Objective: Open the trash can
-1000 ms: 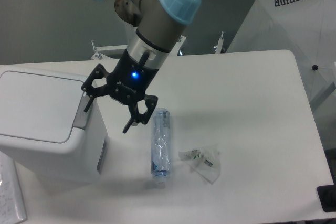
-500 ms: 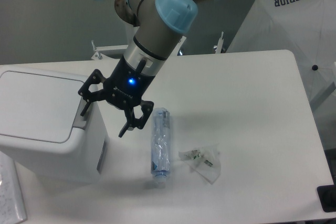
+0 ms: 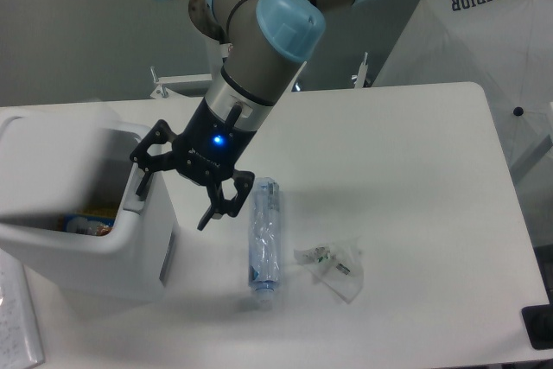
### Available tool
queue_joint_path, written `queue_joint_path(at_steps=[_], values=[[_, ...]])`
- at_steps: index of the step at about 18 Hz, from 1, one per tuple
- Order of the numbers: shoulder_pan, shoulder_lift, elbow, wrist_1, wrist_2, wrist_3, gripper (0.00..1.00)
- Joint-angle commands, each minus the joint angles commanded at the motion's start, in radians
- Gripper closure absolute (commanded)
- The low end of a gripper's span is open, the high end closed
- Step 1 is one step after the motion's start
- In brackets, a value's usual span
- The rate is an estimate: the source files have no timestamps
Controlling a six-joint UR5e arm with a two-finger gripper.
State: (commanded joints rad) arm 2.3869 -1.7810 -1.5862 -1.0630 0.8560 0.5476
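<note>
The white trash can (image 3: 86,265) stands at the table's left edge. Its lid (image 3: 52,120) is swung up and looks blurred, and colourful rubbish (image 3: 82,224) shows inside the bin. At the can's right rim is the grey push tab (image 3: 132,198). My gripper (image 3: 175,200) is open, hanging from the arm just right of the can. One finger (image 3: 143,181) rests at the tab, while the other (image 3: 210,213) points down over the table.
A clear plastic bottle (image 3: 263,235) lies on the table just right of the gripper, with a crumpled clear wrapper (image 3: 333,263) beside it. A sheet of paper (image 3: 17,321) sits at the bottom left. White fabric (image 3: 484,32) stands past the table's right edge.
The trash can's lid was flat and shut in the earlier frames; now it has sprung up and the inside shows. The gripper has shifted slightly left and down toward the tab.
</note>
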Motion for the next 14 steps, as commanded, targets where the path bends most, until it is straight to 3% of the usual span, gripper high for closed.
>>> queue_joint_path(at_steps=[7,10,14], values=[[0.084,0.006,0.087,0.0,-0.025,-0.075,0.0],[0.149,0.003,0.097,0.002,-0.02,-0.054,0.0],[0.169,-0.031,0.097,0.012,0.004,0.027,0.0]])
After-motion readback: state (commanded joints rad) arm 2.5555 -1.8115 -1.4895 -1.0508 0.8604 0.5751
